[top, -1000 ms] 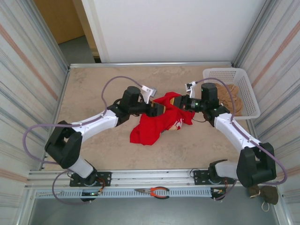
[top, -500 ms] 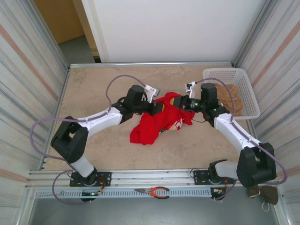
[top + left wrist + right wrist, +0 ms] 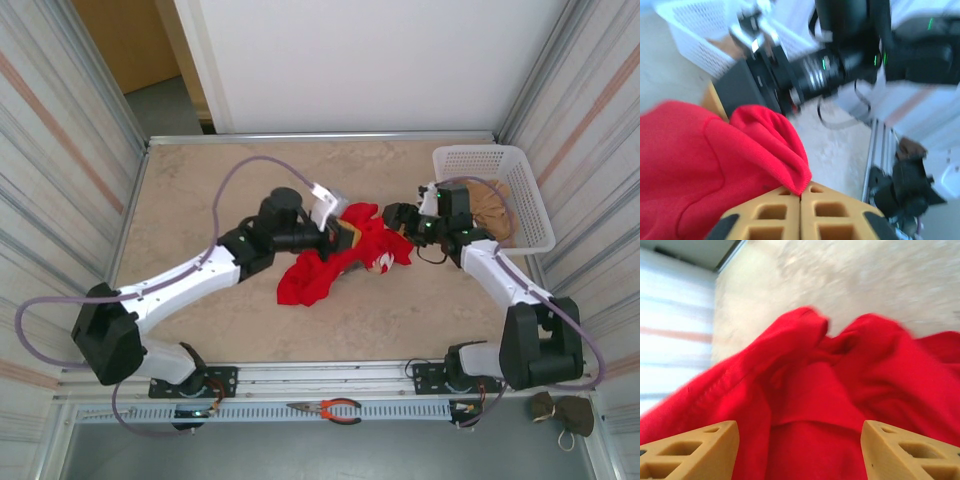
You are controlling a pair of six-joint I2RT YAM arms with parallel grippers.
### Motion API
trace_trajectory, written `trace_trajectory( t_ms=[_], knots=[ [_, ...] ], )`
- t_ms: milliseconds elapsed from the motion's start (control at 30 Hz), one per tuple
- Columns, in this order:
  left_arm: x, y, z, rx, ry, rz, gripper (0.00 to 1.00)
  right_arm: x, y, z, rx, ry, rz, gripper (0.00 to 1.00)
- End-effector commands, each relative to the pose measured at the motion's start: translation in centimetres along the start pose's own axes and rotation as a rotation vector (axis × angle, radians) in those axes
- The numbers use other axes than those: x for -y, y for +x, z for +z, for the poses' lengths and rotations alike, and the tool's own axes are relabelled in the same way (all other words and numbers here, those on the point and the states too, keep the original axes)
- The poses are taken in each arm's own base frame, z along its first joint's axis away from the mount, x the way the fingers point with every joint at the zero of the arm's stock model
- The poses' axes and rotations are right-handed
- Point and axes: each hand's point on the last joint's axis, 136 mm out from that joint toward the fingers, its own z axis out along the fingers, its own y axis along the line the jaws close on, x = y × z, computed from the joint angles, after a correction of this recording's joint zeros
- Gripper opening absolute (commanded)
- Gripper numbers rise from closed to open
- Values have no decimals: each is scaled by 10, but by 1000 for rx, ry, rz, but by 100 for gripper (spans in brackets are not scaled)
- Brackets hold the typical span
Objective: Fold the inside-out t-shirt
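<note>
The right pincer (image 3: 398, 215) has just let go. A second ago it was clamped in the shirt's (image 3: 330, 272) 2 o'clock edge. Now it stands spread, drawn back a little toward 3 o'clock, clear of the cloth and nearer the basket (image 3: 500, 158). Its wrist view confirms this: both fingers are wide apart and the red folds lie ahead of them, ungripped.

The left pincer (image 3: 338, 236) has stayed at the shirt's 11 o'clock edge while its arm has risen and swung further toward 9 o'clock. In its wrist view the fingers are pressed together with a rolled red hem running into the seam between them. It looks to be pinching that hem, though blur makes it hard to say how much cloth is caught.

The shirt is still a crumpled heap in the middle of the desk. A tail trails toward 7 o'clock and a patch of white lettering shows near its 3 o'clock side.

For the task, this looks like a change of hold rather than progress. Nothing is spread flat or turned yet, and only one arm now anchors the cloth. The right pincer probably needs a fresh hold elsewhere, likely on a hem or sleeve, before any folding can begin.
</note>
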Motion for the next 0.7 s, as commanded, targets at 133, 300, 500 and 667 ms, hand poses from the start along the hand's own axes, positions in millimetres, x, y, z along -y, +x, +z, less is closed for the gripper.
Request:
trace_trajectory(
  t_ms=[133, 300, 500, 667],
  knots=[
    [-21, 85, 21, -127, -71, -128, 61, 26, 9, -39, 46, 174, 14, 65],
    [-56, 83, 6, -86, -278, -182, 62, 20, 41, -39, -34, 241, -86, 64],
    [-46, 95, 11, -204, -310, -33, 62, 42, 87, -38, -128, 344, -141, 65],
    [-24, 116, 42, -328, -289, 134, 63, 69, 110, -31, -179, 382, -72, 65]
  ],
)
